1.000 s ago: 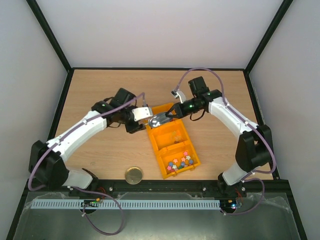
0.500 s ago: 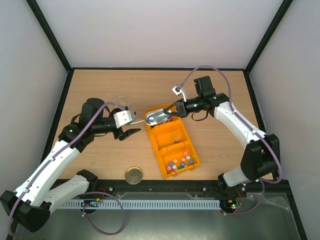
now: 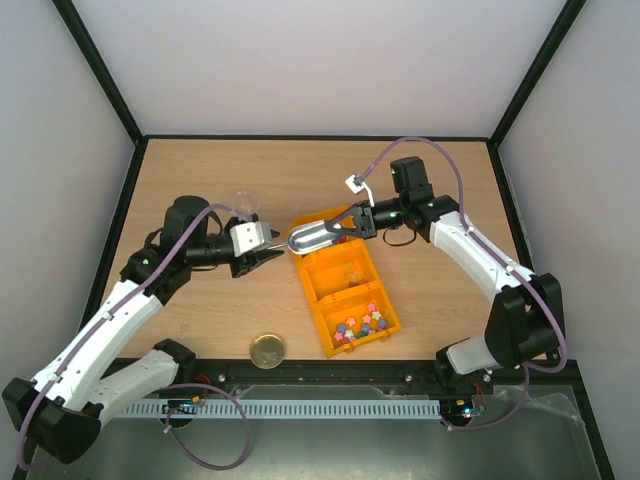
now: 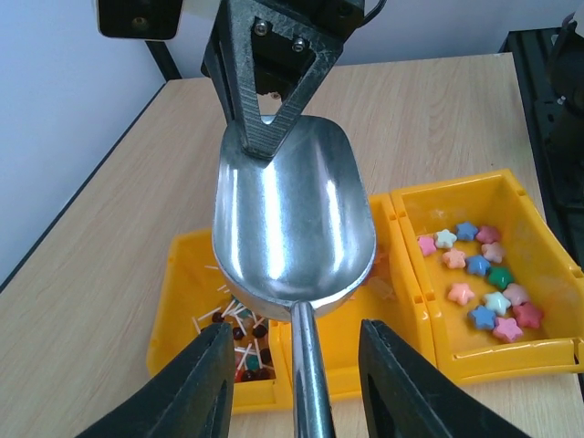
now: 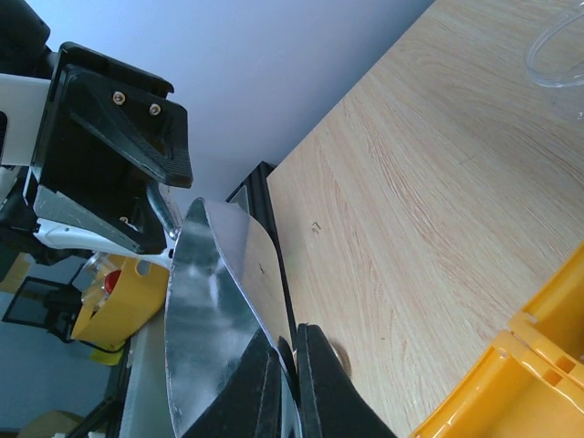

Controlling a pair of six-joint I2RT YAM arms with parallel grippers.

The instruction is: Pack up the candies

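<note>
One scoop (image 4: 292, 228), two grippers — right gripper (image 3: 343, 225) clamps its rim, left gripper (image 3: 273, 250) has narrowed, unclosed, around the handle (image 4: 308, 388).

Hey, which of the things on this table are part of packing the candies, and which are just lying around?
For the job: pastel star-shaped candies; tiny stick candies; yellow plastic compartment bin; silver metal scoop pinched in the right pincer.
Lying about, untouched: round gold-coloured lid; clear round container.

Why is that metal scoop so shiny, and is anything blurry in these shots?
Left wrist view: bright glare streaks across the scoop, yet the candies stay sharp. Right wrist view: it gleams too, and the room beyond the table looks slightly soft. Top view: even light, only faint shadows.
</note>
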